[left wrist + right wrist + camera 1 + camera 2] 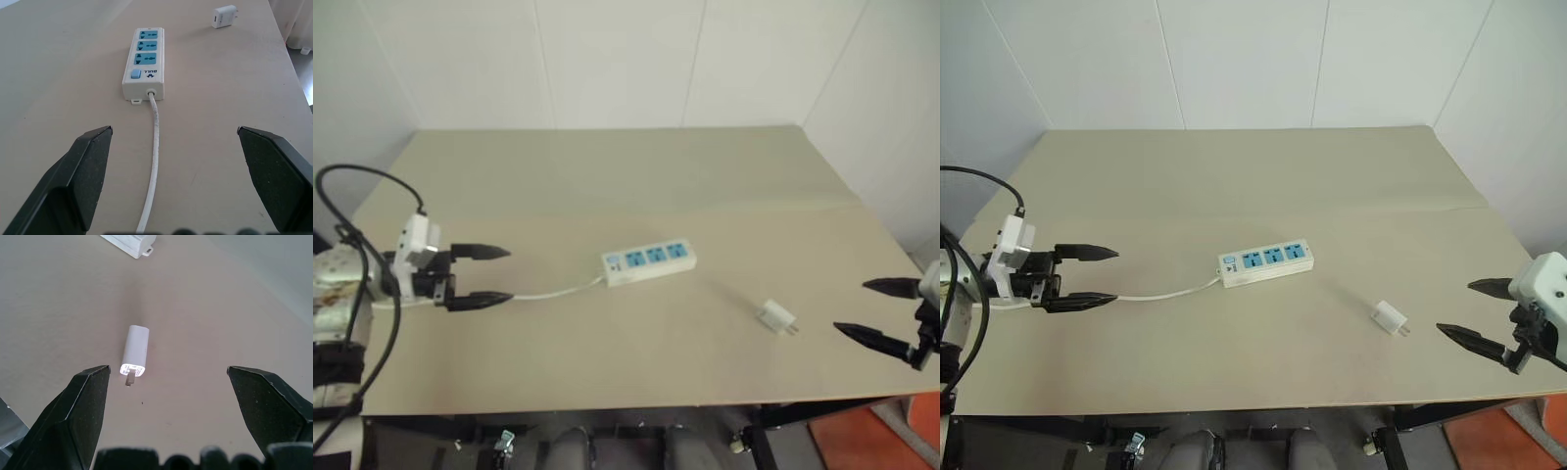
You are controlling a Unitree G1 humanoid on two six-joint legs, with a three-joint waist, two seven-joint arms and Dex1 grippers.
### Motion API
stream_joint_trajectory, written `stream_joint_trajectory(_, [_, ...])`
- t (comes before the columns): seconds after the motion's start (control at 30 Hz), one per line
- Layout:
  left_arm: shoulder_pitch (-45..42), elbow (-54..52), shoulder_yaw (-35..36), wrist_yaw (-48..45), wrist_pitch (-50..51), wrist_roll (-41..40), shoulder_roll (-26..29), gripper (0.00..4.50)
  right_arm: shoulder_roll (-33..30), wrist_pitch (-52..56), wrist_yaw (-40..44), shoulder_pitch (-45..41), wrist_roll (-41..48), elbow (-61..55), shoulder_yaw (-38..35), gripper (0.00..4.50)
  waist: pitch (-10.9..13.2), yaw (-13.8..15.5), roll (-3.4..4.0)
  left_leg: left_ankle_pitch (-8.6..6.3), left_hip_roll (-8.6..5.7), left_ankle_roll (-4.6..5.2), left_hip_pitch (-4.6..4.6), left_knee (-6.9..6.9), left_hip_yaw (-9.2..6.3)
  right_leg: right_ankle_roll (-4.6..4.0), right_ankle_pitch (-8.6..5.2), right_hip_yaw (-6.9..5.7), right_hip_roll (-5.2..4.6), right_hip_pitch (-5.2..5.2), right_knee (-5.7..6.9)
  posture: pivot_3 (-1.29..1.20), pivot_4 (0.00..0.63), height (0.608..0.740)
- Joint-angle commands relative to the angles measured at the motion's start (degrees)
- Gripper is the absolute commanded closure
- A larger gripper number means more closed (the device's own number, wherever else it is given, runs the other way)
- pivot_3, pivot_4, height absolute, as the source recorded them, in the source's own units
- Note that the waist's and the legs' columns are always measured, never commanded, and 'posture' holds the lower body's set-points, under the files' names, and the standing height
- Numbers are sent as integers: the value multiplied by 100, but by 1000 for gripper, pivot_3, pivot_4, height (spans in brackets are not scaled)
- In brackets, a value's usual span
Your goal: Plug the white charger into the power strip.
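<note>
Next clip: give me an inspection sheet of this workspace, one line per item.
Surface: beige table, a seam across it.
Job's things: white charger lying on its side, unplugged; power strip flat, three blue sockets vacant.
Clutter: nothing seen.
Grippers: left gripper open, over the table's left side; right gripper open, near the charger; both hold nothing.
Cables: strip's white cord runs toward the left gripper.
Surroundings: white walls.

Soft, even light is falling from overhead; the table [607, 333] is showing only faint shadows. The white charger [135, 351] is glaring, its prong end blown out. Focus is holding sharp throughout.
</note>
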Motion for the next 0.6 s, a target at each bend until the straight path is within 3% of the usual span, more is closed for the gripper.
stream_joint_trajectory(0.03, [53, -173, 59, 28, -54, 38, 38, 35, -114, -120, -91, -80, -29, -11, -32, 0, 0, 0, 0, 0, 0, 0, 0, 0, 0, 0, 0, 0, 0, 0, 0, 0, 150, 740])
stream_joint_trajectory(0.6, [-46, 237, -209, 67, -470, 444, -242, 35, -67, -211, -180, -28, -52, -26, 56, 0, 0, 17, 0, 0, -1, 0, 1, -4, 1, 0, 0, 0, -1, 1, -7, 0, 150, 740])
